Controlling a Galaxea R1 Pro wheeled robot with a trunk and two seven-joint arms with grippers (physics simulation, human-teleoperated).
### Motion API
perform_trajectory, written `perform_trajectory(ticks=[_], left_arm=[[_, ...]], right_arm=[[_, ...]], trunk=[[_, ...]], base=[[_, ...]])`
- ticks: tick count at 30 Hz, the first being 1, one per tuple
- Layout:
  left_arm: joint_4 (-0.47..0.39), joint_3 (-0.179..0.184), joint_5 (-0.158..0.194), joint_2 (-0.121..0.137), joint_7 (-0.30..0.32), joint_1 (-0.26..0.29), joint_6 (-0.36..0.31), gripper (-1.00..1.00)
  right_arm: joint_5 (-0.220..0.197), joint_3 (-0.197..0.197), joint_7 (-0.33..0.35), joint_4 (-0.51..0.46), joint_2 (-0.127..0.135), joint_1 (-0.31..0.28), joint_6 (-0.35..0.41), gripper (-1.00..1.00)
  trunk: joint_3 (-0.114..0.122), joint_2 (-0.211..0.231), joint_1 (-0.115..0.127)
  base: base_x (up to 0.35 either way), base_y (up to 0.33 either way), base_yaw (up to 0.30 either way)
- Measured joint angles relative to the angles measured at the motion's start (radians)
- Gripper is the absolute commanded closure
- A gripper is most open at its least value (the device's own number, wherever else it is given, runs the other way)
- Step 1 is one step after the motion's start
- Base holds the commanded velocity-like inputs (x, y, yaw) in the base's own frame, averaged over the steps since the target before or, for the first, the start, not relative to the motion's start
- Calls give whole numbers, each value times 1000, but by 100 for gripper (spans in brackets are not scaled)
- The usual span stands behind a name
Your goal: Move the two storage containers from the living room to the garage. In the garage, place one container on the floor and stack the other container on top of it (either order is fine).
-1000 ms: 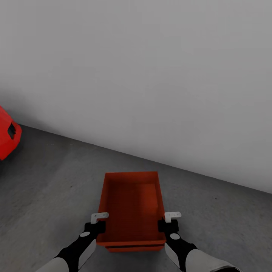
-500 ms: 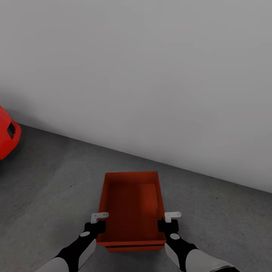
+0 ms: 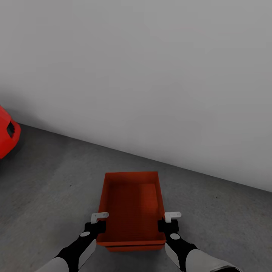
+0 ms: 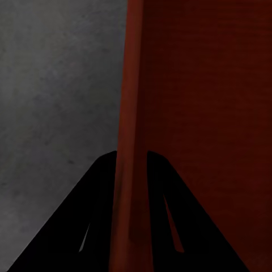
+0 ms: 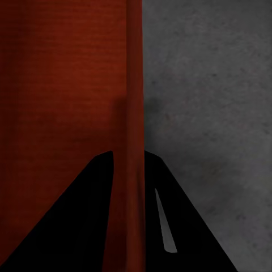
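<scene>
Garage, facing a plain white-grey wall (image 3: 151, 75). You have one orange-red storage container (image 3: 131, 206) held between both arms, out in front of the trunk, above the dark grey concrete floor (image 3: 49, 181).

Container: rectangular, straight plain walls, flat bottom, open top, nothing inside. Inner walls darker red in shade; the bottom shows a lighter rectangular patch toward the far right corner. Long axis runs away from you, far end toward the wall. A second orange-red edge (image 3: 132, 248) peeks out just under the near rim; you cannot tell from the head view whether that is the other container or part of this one.

Left pincer (image 3: 99, 223): pinching the container's left long wall near the near end. Left wrist view confirms it, with the wall's rim (image 4: 129, 113) running straight between the two black fingers (image 4: 85, 226), one inside, one outside.

Right pincer (image 3: 168, 223): pinching the right long wall, directly across from the left pincer. Right wrist view shows the rim (image 5: 135, 85) between the black fingers (image 5: 181, 226), floor on the outer side.

Red car (image 3: 6, 132): nose only, well off beyond your left pincer, against the wall.
</scene>
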State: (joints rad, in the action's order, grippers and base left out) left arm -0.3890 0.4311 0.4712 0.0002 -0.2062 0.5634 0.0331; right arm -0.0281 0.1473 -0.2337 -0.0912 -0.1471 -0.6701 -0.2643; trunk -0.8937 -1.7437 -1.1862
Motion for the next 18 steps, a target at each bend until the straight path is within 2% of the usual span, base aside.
perform_trajectory(ticks=[9, 16, 18], left_arm=[[-2, 0, 1, 0, -1, 0, -1, 100], [0, 0, 0, 0, 0, 0, 0, 100], [-1, 0, 0, 0, -1, 0, -2, 100]], right_arm=[[1, -1, 0, 0, 0, 0, 0, 100], [0, 0, 0, 0, 0, 0, 0, 100], [1, -1, 1, 0, 0, 0, 1, 100]], trunk=[[-3, -7, -4], [-25, -56, -31], [-25, -56, -31]], base=[[0, 0, 0], [0, 0, 0], [0, 0, 0]])
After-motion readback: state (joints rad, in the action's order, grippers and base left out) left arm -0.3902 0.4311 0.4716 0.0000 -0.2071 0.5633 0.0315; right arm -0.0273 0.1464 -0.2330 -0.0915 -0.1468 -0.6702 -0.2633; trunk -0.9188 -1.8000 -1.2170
